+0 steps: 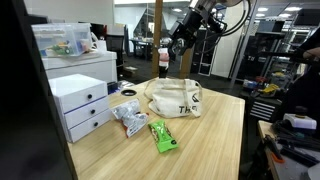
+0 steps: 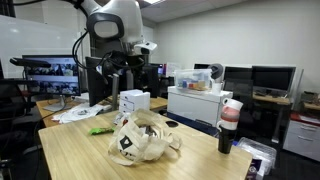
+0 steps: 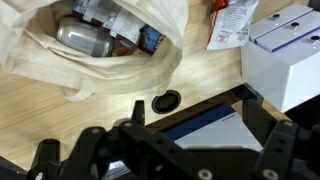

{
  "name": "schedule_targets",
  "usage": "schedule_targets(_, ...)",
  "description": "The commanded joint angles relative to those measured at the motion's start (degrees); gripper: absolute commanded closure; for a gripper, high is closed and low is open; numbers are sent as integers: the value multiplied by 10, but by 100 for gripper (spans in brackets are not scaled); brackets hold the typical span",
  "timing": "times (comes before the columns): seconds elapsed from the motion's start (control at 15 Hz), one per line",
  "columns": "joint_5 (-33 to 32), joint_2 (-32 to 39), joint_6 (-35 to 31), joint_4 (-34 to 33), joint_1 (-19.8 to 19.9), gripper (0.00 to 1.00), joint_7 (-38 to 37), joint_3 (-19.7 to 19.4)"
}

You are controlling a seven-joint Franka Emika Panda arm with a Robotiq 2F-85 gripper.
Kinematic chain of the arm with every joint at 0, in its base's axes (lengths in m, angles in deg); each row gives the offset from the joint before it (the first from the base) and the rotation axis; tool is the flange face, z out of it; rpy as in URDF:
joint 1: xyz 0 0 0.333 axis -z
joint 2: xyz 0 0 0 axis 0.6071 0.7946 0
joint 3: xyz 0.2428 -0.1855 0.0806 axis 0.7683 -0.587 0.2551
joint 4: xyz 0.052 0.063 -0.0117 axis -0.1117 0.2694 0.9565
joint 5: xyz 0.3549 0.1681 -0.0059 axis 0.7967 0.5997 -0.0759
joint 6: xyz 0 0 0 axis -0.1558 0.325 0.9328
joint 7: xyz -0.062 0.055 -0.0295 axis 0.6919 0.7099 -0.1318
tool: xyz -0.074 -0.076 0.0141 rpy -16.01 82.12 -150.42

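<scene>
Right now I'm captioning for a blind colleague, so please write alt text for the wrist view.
The open gripper hangs over a wooden table beside an open cloth bag holding a silver can and other packages. A red-and-white packet and a white drawer unit sit at upper right.

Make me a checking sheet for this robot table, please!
surface: wooden table, with a round hole in it.
job's things: cloth bag lying open, a silver can and packets inside.
clutter: green packet, shiny packet, stack of cups, white drawers.
end effector: open and empty, above the table beside the bag.
cables: nothing seen on the table.
surroundings: office desks and monitors.
</scene>
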Motion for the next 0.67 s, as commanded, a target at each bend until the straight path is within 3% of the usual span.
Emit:
schedule_targets(0.0,-40,34,4,6,15,0,10,-2)
schedule_targets(0.6,-123,155,-47,-9,18,0,-20,17)
